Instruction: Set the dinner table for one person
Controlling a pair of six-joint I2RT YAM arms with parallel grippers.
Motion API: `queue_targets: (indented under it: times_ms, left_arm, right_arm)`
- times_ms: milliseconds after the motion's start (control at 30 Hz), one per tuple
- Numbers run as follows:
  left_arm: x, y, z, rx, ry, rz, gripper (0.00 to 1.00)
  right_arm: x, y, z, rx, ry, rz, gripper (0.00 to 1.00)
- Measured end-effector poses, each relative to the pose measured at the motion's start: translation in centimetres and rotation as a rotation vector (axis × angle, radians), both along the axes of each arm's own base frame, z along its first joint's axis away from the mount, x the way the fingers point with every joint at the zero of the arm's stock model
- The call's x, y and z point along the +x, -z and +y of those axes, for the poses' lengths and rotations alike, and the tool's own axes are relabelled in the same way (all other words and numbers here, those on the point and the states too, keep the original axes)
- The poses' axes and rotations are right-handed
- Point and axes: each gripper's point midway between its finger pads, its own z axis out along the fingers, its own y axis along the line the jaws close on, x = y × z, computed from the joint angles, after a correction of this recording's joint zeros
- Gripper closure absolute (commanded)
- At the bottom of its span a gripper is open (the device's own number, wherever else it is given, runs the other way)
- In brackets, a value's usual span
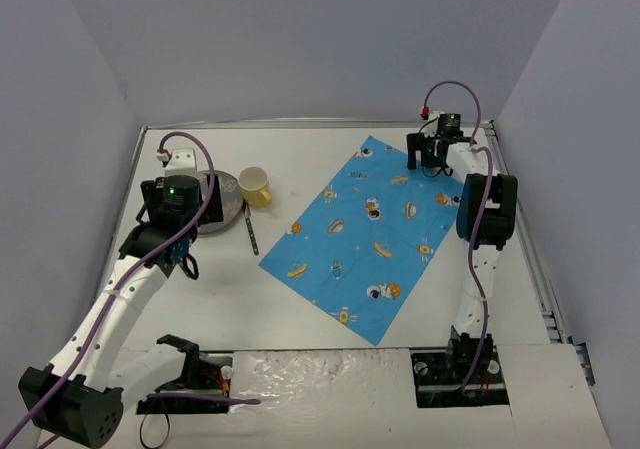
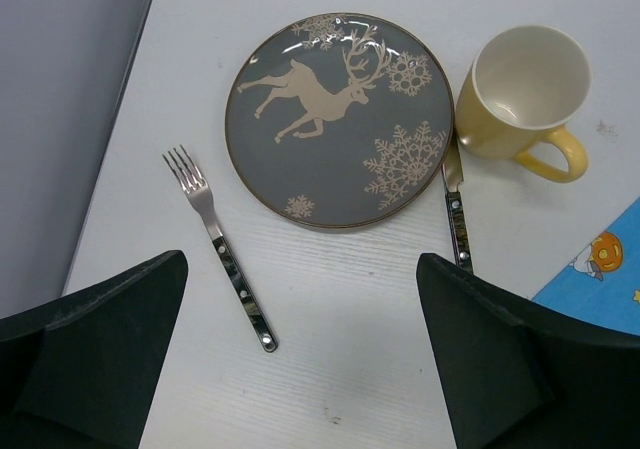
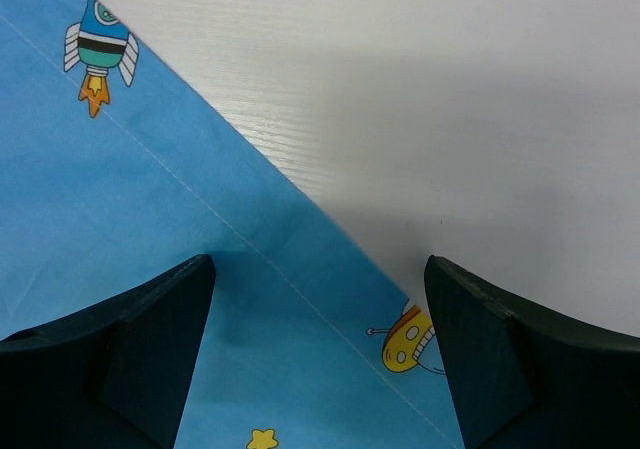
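Hung above the table [image 2: 340, 399] with the gripper [image 2: 305, 359] spread wide. Looked down on a grey reindeer plate [image 2: 330, 139], a fork [image 2: 222, 254] lying apart on its left and a knife [image 2: 458, 224] close against its right rim. Caught a yellow mug [image 2: 525, 94] near the knife's tip and a blue cloth [image 2: 600, 279] at the right edge.

Left arm [image 1: 112, 307]: white tubular links, bulky black joint housings, black base. Purple cable [image 1: 205, 184] arcs off the wrist and runs along the links. Green light [image 1: 172, 191] on the black wrist block, with a small blue board [image 1: 178, 253] just below it.

Right arm [image 1: 477, 269]: same build, white links, black housing midway. Second purple cable [image 1: 452, 87], second green light [image 1: 450, 121].

Red wiring [image 1: 213, 374] at the bases.

Left fingers [image 2: 90, 359] and right fingers [image 3: 530, 369]: matte black, broad, wedge-shaped, bevelled edges, faint scuffs.
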Motion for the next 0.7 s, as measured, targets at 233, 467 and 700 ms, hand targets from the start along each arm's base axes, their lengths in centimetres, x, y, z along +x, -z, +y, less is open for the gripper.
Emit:
queue_targets:
  times_ms: [233, 467, 700]
  left_arm:
    - [0.1, -0.2, 0.4, 0.011, -0.021, -0.009, 0.03]
    - [0.1, -0.1, 0.4, 0.013, -0.024, -0.007, 0.03]
    - [0.2, 0.1, 0.4, 0.016, -0.024, 0.002, 0.03]
  right_arm:
    - [0.1, 0.2, 0.5, -0.034, -0.049, -0.002, 0.43]
    - [-0.1, 0.3, 0.9, -0.046, -0.082, 0.002, 0.78]
    - [0.0, 0.3, 1.1, -0.066, -0.109, 0.0, 0.96]
